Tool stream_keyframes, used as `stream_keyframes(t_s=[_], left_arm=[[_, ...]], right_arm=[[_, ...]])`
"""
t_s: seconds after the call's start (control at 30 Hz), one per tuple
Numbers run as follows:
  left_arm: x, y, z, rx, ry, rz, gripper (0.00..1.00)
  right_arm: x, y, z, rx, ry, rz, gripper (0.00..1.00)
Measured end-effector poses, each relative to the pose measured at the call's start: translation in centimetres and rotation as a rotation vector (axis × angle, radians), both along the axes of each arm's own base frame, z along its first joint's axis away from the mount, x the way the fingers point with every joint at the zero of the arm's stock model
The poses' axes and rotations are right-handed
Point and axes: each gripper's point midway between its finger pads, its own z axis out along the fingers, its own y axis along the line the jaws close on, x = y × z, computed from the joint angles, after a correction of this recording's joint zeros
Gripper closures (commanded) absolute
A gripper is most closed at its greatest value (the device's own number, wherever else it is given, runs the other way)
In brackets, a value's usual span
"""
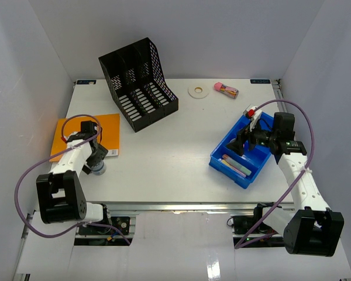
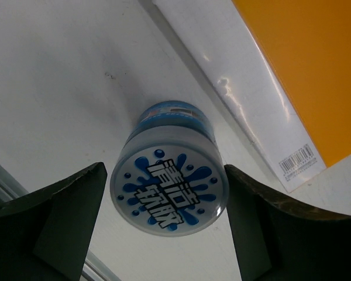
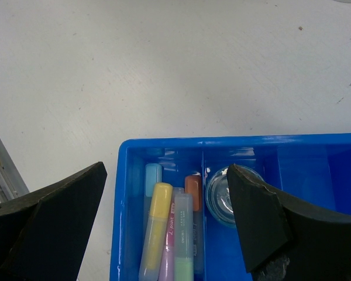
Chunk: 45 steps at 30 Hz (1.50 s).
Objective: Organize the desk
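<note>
The white desk [image 1: 175,134] carries everything. A small round canister [image 2: 169,190] with a grey lid and blue splash print stands between my left gripper's [image 2: 167,234] open jaws, with a gap at the left finger. In the top view the canister [image 1: 99,170] sits near the front left edge under my left gripper [image 1: 95,159]. My right gripper [image 1: 245,142] is open and empty above the blue tray [image 1: 222,157]. In the right wrist view the gripper [image 3: 169,222] hangs over the tray [image 3: 123,193], several highlighters [image 3: 164,228] and a small clear round container [image 3: 219,196].
An orange folder [image 1: 108,126] lies at the left, also in the left wrist view [image 2: 304,64]. A black file organizer [image 1: 139,83] stands at the back. A white tape ring [image 1: 197,91] and a pink-orange item [image 1: 226,89] lie at the back right.
</note>
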Motion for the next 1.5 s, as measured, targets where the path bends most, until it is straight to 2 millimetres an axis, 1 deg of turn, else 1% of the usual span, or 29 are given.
stream_keyframes(t_s=[0.07, 0.17, 0.23, 0.33, 0.37, 0.43, 0.53, 0.63, 0.73, 0.77, 0.83, 1.0, 1.07, 1.1, 1.17, 1.23, 1.33, 1.5], left_arm=[[0.3, 0.1, -0.5, -0.005, 0.01, -0.009, 0.38], [0.7, 0.1, -0.5, -0.011, 0.002, -0.02, 0.55], [0.8, 0.0, -0.5, -0.016, 0.0, -0.028, 0.73], [0.9, -0.4, 0.1, -0.04, -0.025, -0.055, 0.97], [1.1, -0.8, 0.6, -0.055, -0.046, -0.07, 1.0], [1.4, -1.9, 1.8, -0.102, -0.11, -0.123, 1.0], [2.1, -4.9, 4.4, -0.223, -0.245, -0.262, 1.0], [2.9, -9.3, 7.8, -0.387, -0.443, -0.458, 1.0], [2.7, -14.8, 10.8, -0.619, -0.635, -0.663, 1.0], [2.4, -16.4, 11.2, -0.688, -0.67, -0.723, 1.0], [1.5, -19.3, 11.3, -0.813, -0.693, -0.816, 1.0], [-1.2, -26.1, 11.4, -1.074, -0.665, -0.985, 1.0], [-2.0, -28.3, 11.6, -1.162, -0.649, -1.021, 1.0], [-2.1, -29.1, 11.7, -1.192, -0.646, -1.031, 1.0], [-2.1, -30.6, 11.9, -1.239, -0.644, -1.044, 1.0], [-1.8, -31.7, 12.2, -1.266, -0.65, -1.052, 1.0], [-1.3, -33.5, 12.7, -1.3, -0.656, -1.066, 1.0], [-0.7, -35.8, 13.8, -1.35, -0.685, -1.088, 1.0]], right_arm=[[0.0, 0.0, 0.0, 0.0, 0.004, 0.0, 0.1], [-0.1, 0.0, -0.1, 0.0, 0.006, -0.001, 0.1], [-0.1, 0.0, -0.1, 0.0, 0.006, -0.001, 0.1], [-0.1, 0.1, -0.1, 0.002, 0.003, 0.008, 0.1], [-0.3, 0.2, -0.1, 0.008, 0.004, 0.024, 0.1], [-1.1, 0.8, -0.2, 0.022, 0.005, 0.083, 0.1], [-3.0, 1.8, -1.2, 0.054, 0.044, 0.209, 0.1], [-5.1, 2.7, -2.0, 0.09, 0.065, 0.342, 0.1], [-7.3, 3.5, -2.0, 0.129, 0.012, 0.474, 0.1], [-8.0, 3.8, -1.8, 0.142, -0.024, 0.512, 0.1], [-9.1, 4.2, -1.2, 0.17, -0.103, 0.569, 0.1], [-10.8, 5.4, 0.3, 0.214, -0.325, 0.657, 0.1], [-11.0, 6.1, 0.9, 0.208, -0.368, 0.693, 0.1], [-11.0, 6.6, 0.8, 0.186, -0.384, 0.712, 0.1], [-10.9, 7.6, 0.4, 0.119, -0.403, 0.736, 0.08], [-10.4, 8.7, -0.1, 0.049, -0.392, 0.73, 0.09], [-8.5, 10.4, 0.0, 0.003, -0.382, 0.661, 0.1], [-6.0, 12.3, 1.0, 0.052, -0.319, 0.483, 0.1]])
